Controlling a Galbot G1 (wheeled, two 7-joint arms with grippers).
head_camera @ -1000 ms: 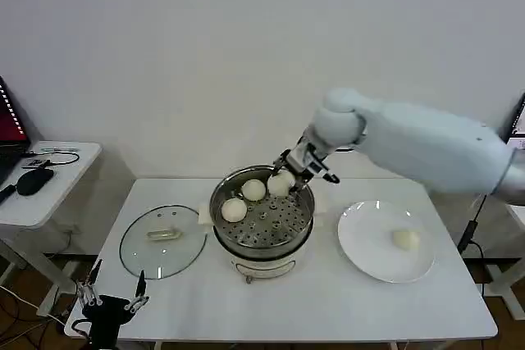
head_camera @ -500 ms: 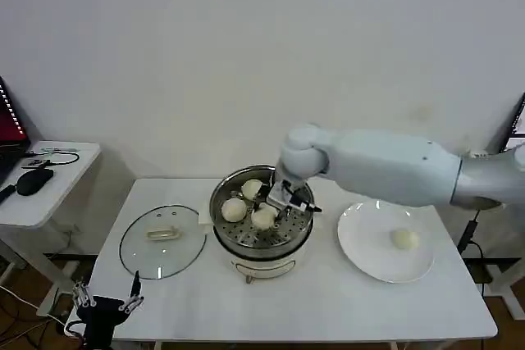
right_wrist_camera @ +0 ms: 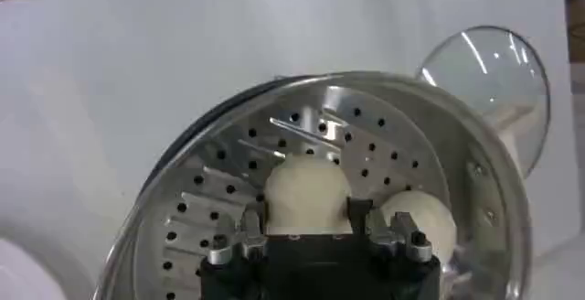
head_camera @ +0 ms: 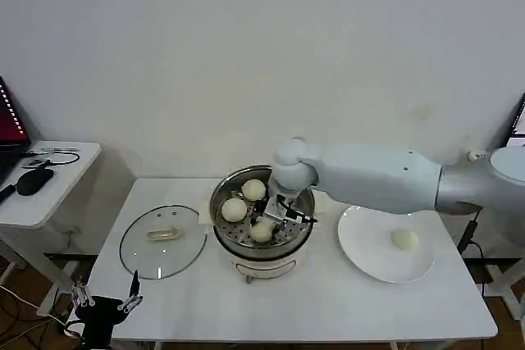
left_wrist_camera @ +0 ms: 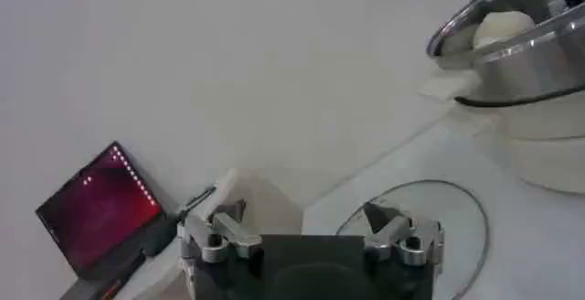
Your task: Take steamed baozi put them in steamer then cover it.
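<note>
Plain white wall (head_camera: pixel 246 55) behind white table (head_camera: pixel 328 309); side desk (head_camera: pixel 45 194) w/ laptop (left_wrist_camera: pixel 96 210).

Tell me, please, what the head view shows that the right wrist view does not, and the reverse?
Head view alone: the baozi on the white plate, the left gripper open over the table's near left corner, and a third bun in the steamer. Right wrist view alone: the right gripper's fingers opening around a baozi on the perforated tray. Both share the steamer, that bun, a neighbouring bun and the glass cover lying on the table.
</note>
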